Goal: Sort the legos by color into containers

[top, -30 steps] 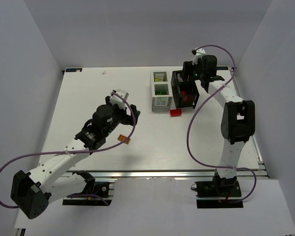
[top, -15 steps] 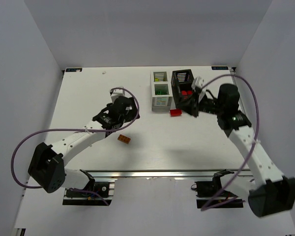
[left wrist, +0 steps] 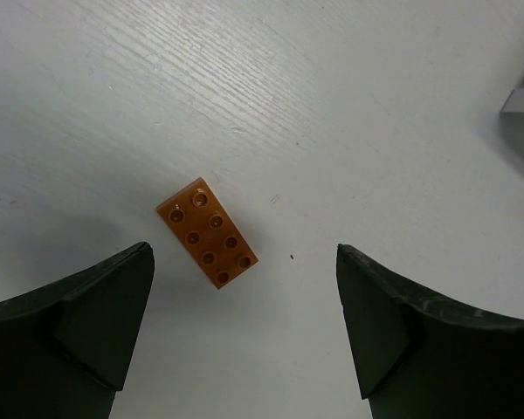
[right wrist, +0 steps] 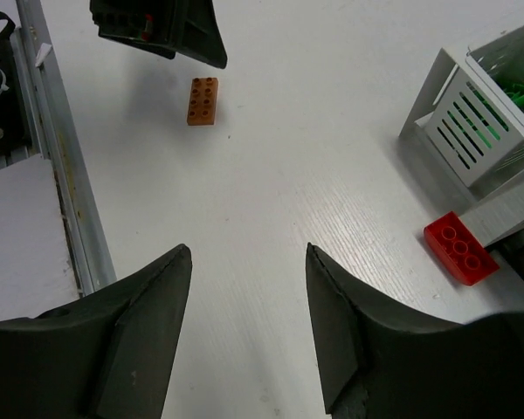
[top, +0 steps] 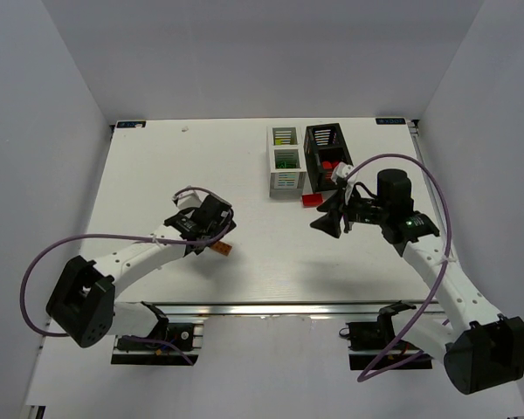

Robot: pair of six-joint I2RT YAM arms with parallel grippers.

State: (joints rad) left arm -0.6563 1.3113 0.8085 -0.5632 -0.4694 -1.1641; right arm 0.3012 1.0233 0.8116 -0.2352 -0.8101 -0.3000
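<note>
An orange brick (top: 220, 248) lies flat on the white table, studs up; it shows in the left wrist view (left wrist: 208, 232) and the right wrist view (right wrist: 202, 100). My left gripper (top: 213, 234) (left wrist: 243, 253) is open just above it, the brick nearer its left finger. A red brick (top: 312, 200) (right wrist: 459, 248) lies in front of the white box (top: 286, 179) (right wrist: 480, 131), which holds green and yellow bricks. The black box (top: 324, 133) holds red bricks. My right gripper (top: 326, 223) (right wrist: 247, 249) is open and empty over bare table, near the red brick.
A metal rail (top: 288, 307) (right wrist: 57, 157) runs along the table's near edge. My left gripper also shows at the top of the right wrist view (right wrist: 157, 26). Grey walls close in the table on three sides.
My right arm swung from the black box to above the table in front of the boxes. My left gripper came down and nearer, over the orange brick.
</note>
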